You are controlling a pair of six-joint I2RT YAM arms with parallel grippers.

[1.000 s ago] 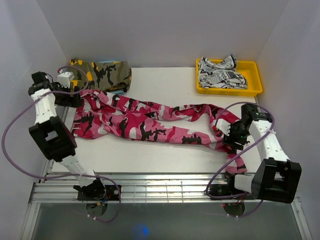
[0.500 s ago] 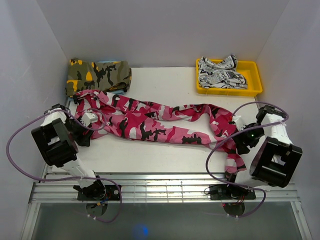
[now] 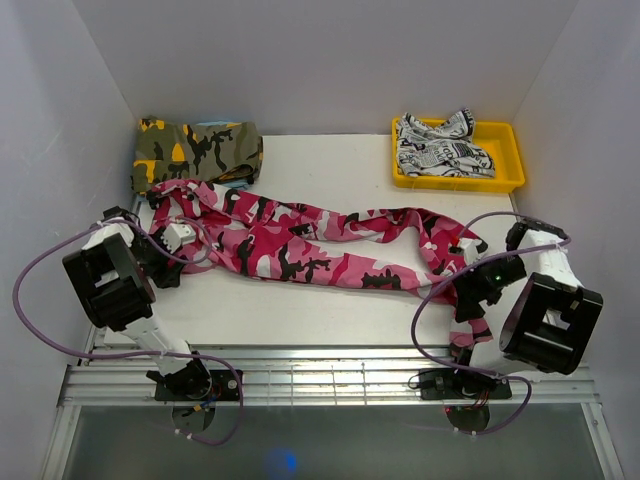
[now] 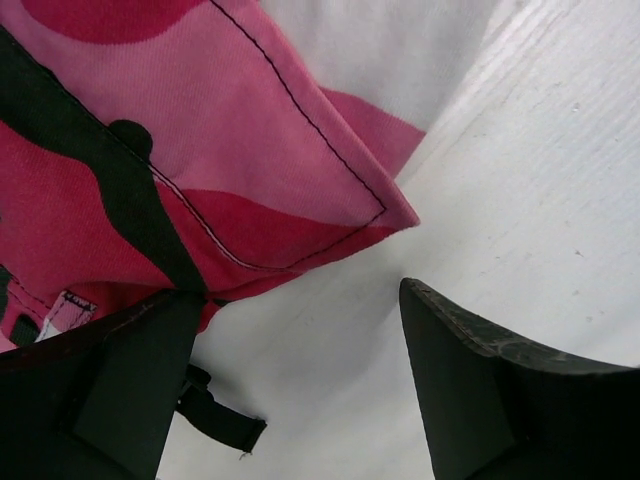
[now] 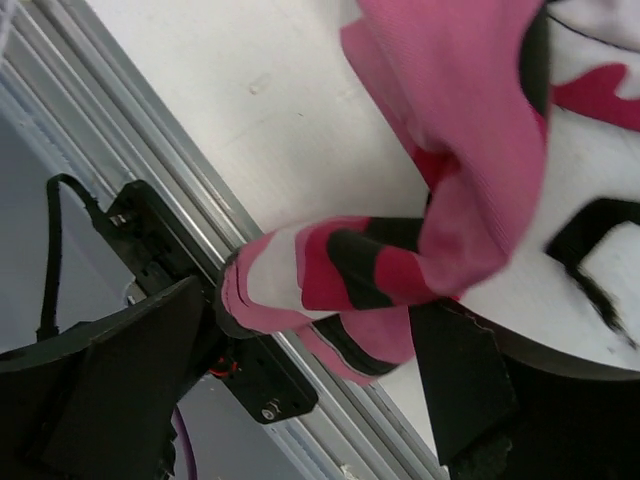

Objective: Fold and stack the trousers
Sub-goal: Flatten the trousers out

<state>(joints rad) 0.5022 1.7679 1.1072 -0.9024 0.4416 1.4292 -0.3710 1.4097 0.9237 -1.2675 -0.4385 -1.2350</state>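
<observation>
Sprawling rumpled across the table (image 3: 330, 300) lie pink-camouflage trousers (image 3: 320, 245); left hand (image 4: 300, 295) and right hand (image 5: 315, 300) gape empty.

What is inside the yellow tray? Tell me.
A crumpled white garment with black print fills most of the yellow tray; bare floor shows at its right. Anything beneath the cloth is hidden.

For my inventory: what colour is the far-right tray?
Yellow tray, best in the top external view.

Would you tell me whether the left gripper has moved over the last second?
Yes: the left gripper moved down the view, away from the olive garment at the back.
</observation>
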